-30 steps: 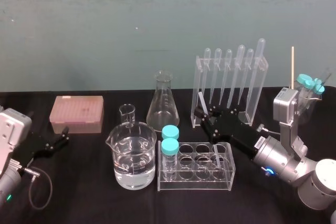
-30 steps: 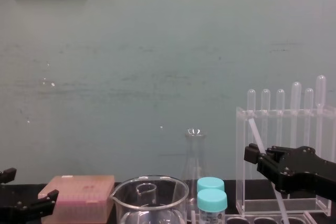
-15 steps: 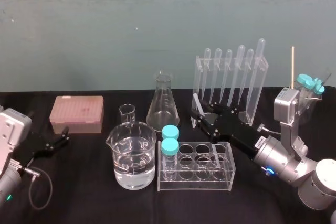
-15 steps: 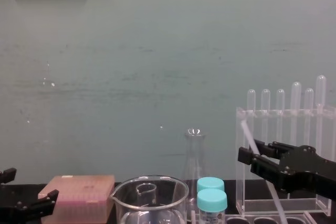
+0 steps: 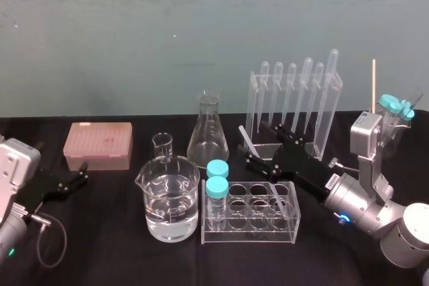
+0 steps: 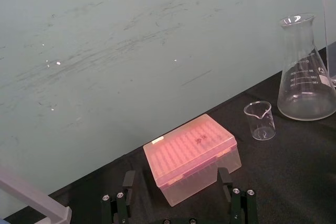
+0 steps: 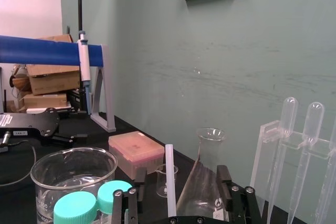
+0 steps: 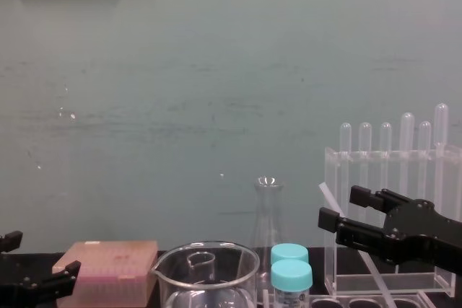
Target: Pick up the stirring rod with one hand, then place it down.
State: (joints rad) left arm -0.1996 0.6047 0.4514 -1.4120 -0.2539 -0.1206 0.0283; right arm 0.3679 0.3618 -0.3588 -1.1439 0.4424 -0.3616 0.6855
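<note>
Here, a black bench fills the foreground. Nearest the robot stand a large beaker part full of clear liquid and a low clear tube rack with two blue-capped vials at its left end. Farther back are a small empty beaker, a pink lidded box, a conical flask and a tall clear pipette rack holding a row of pipettes. A plain teal wall closes the room behind the bench.

The stirring rod is a thin, straight, whitish translucent stick with a flat top. It stands tilted just in front of the pipette rack, with its upper end leaning toward the robot's left. Its middle is hidden behind the black claw.

The right claw reaches in low from the right, past the tube rack, and points toward the flask. It is spread wide open. In the right wrist view the rod rises midway between the fingers, clear of both. The left claw rests parked low at the near left of the bench. It too is spread wide and holds nothing, and it faces the pink box.
</note>
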